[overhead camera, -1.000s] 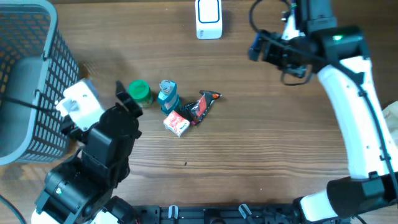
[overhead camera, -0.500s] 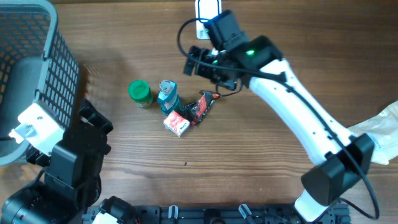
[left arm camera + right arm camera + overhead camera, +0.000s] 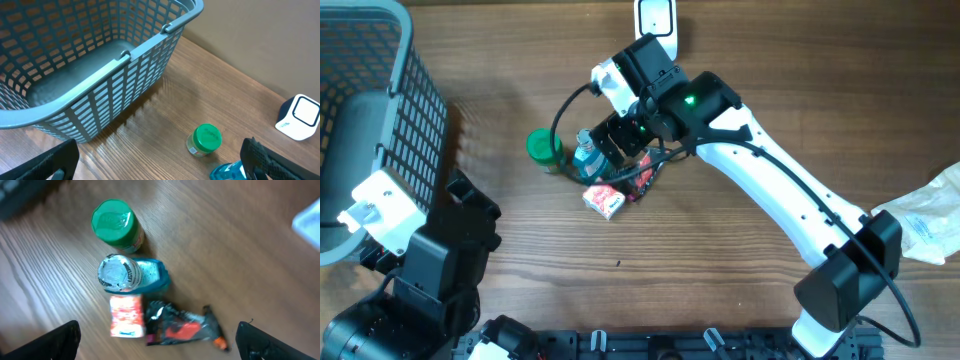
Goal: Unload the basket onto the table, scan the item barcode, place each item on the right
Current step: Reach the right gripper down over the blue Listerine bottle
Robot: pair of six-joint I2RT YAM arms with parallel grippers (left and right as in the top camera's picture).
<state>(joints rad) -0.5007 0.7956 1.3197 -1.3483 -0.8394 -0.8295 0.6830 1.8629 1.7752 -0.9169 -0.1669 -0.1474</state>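
Under our right gripper [image 3: 157, 330], fingers spread wide and pinching nothing, four items are sitting in a tight cluster on the table [image 3: 240, 255]. We are hovering over them, and in the wrist view both fingers are staying clear of every item. Jar [image 3: 117, 225] with green lid is standing farthest ahead of the fingers. Bottle [image 3: 120, 274], teal with silver cap, is standing just behind it, touching or nearly so. Box [image 3: 126, 316], red and white, is lying nearer the left finger, against the bottle. Packet [image 3: 182, 327], black with red, is lying beside the box, between the fingers. Scanner [image 3: 655, 25], white, is sitting beyond the gripper at the far table edge. Our left gripper [image 3: 157, 150] is hanging spread and empty too; basket [image 3: 100, 65] is sitting ahead to its left, jar ahead to its right, both apart from it.
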